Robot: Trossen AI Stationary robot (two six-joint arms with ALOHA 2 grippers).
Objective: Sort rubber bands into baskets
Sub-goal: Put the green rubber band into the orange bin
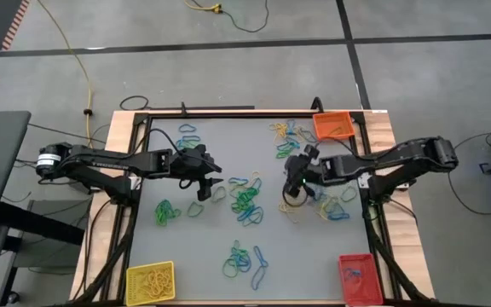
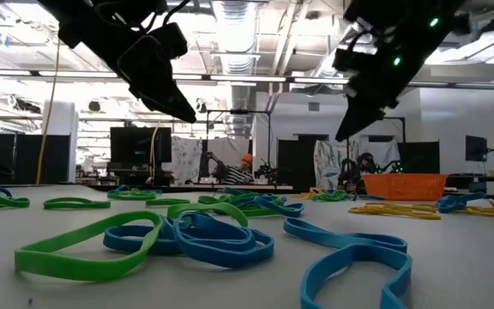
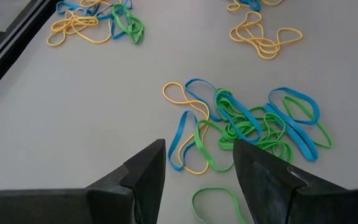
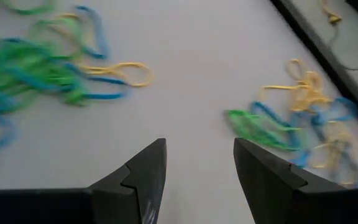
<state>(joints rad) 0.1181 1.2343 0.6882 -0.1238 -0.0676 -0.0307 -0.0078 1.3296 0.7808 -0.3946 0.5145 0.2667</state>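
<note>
Left gripper [image 3: 197, 168] fingers part open, nothing between them, touching nothing; it hangs above the table [image 1: 220, 153] left of centre, over the edge of the central tangle of rubber bands [image 1: 245, 198]; one green band [image 3: 219, 202] lies right under the gap, partly cut off by the frame edge. Right gripper [image 4: 197, 168] fingers also part open, empty, no contact; it hovers right of centre over bare grey surface, with a yellow band [image 4: 126, 71] and a green-blue clump on one side and a yellow-green-blue heap [image 4: 303, 124] on the other.

Bands lie flat in loose clusters all over the table: centre pile mostly green and blue; a group by the far right corner; one at near centre [image 1: 245, 258]; small green bunch [image 1: 167, 211] at left; no common direction, loops curl every way; in the low view the nearest blue [image 2: 350, 262] and green [image 2: 88, 249] bands stretch long across the picture.

Orange basket [image 1: 333, 125] at far right corner, long axis across the table; yellow basket [image 1: 150, 281] at near left corner, yellow bands inside; red basket [image 1: 355, 275] at near right corner, long axis running near-to-far, bottom edge cut off, contents hard to make out. Right wrist view blurred; single bands there not separable.
</note>
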